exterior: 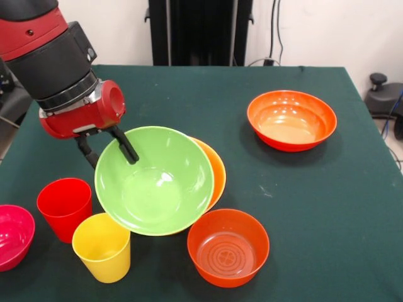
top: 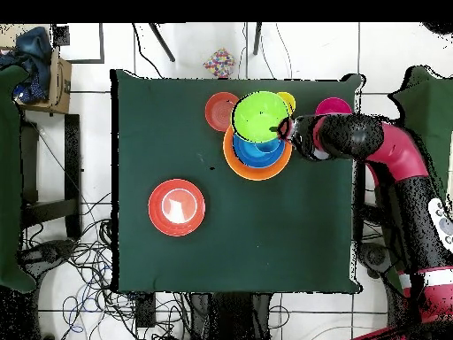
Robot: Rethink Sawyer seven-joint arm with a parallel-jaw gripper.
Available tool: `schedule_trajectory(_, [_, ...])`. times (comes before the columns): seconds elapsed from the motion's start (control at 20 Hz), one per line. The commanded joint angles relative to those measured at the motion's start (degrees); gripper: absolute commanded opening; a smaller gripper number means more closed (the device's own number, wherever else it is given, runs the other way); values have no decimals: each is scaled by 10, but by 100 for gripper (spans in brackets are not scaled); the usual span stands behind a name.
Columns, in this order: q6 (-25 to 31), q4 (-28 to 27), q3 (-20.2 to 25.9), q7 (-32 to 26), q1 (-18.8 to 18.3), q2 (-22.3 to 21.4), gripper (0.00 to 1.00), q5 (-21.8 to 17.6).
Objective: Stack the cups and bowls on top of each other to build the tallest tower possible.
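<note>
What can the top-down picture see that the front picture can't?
Only the overhead view shows a blue bowl sitting inside the pale orange bowl, under the lifted lime green bowl. Only the front view shows the red cup and the tool gripping the green bowl's rim. Both show the green bowl, the yellow cup, the magenta-pink bowl and two red-orange bowls.
</note>
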Motion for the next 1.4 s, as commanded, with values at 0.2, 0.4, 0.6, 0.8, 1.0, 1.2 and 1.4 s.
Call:
schedule_trajectory(0.2, [57,23,2,-135,1,-39,100,20])
schedule_trajectory(0.4, [52,23,-7,-130,6,-37,100,19])
schedule_trajectory(0.6, [35,27,-20,-109,12,-44,0,16])
schedule_trajectory(0.8, [50,10,-28,-118,23,-42,0,13])
schedule_trajectory(1.0, [51,4,-31,-118,26,-39,0,13])
schedule_trajectory(1.2, [49,0,-34,-117,28,-38,0,11])
schedule_trajectory(1.4, [48,-1,-34,-117,29,-37,0,12])
